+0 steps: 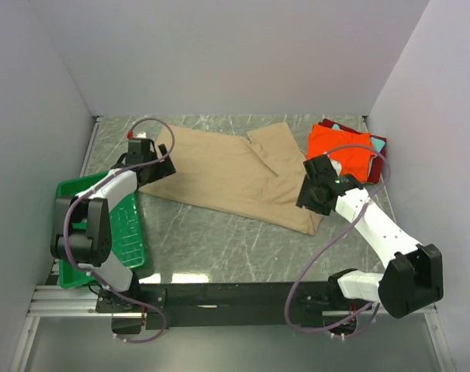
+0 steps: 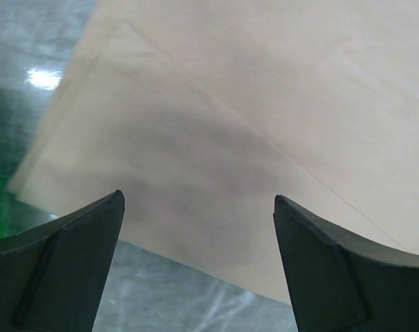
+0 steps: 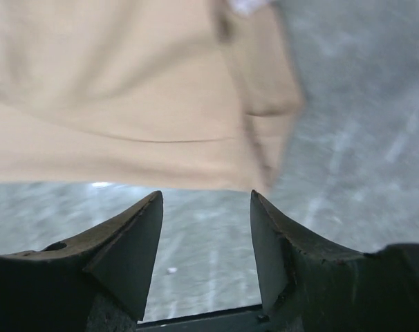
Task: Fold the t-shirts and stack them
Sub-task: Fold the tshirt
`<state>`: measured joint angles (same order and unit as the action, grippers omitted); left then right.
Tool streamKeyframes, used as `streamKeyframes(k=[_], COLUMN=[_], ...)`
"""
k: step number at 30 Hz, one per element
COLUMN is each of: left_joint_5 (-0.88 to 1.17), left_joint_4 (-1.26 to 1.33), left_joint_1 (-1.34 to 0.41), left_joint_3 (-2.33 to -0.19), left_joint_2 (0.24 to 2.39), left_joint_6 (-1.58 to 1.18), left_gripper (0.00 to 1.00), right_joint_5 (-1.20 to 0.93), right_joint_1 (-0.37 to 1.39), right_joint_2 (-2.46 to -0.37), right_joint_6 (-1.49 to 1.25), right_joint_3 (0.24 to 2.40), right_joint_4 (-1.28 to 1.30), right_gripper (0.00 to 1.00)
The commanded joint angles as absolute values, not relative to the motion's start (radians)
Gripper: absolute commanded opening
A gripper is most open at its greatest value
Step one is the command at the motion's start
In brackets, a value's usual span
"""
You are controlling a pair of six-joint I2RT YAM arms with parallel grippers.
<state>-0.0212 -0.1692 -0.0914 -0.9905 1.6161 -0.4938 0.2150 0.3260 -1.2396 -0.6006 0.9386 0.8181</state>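
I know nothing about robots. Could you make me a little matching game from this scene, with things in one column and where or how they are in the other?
Things:
1. tan t-shirt
2. orange t-shirt
3. green tray
4. right hand

Places or states:
a. folded, in the far right corner
b. open, holding nothing
c. spread out across the middle
d. on the left side

Pairs: 1-c, 2-a, 3-d, 4-b

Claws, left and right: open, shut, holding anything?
Left claw: open, empty, over the tan t-shirt.
Right claw: open, empty, at the same shirt's edge.
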Motion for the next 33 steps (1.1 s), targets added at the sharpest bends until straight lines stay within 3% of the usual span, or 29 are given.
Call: streamKeyframes(k=[1, 9, 16, 33], left_joint_5=[-0.072, 0.063, 0.091, 0.003], left_joint_4=[-0.179, -0.052, -0.015, 0.032], left_joint_1=[-0.146, -0.262, -0.273, -0.273], left_joint_3=[-1.029, -1.042, -1.031, -0.839], left_joint_2=[1.549, 1.669, 1.767, 1.717], left_joint_6=[-0.502, -0.558, -0.574, -0.618], left_gripper=[0.95, 0.95, 0.95, 0.95], right_joint_5=[0.144, 0.003, -0.008, -0.038], right_joint_1=[0.368, 0.388, 0.403, 0.469], right_joint_2=[-1.245, -1.437, -1.601, -1.611], right_joint_6=[-0.568, -0.532, -0.529, -0.666], right_joint_3=[0.985, 0.966, 0.966, 0.764], right_joint_4=[0.743, 0.494, 0.460, 0.468], right_gripper=[0.61, 0.60, 0.59, 0.58])
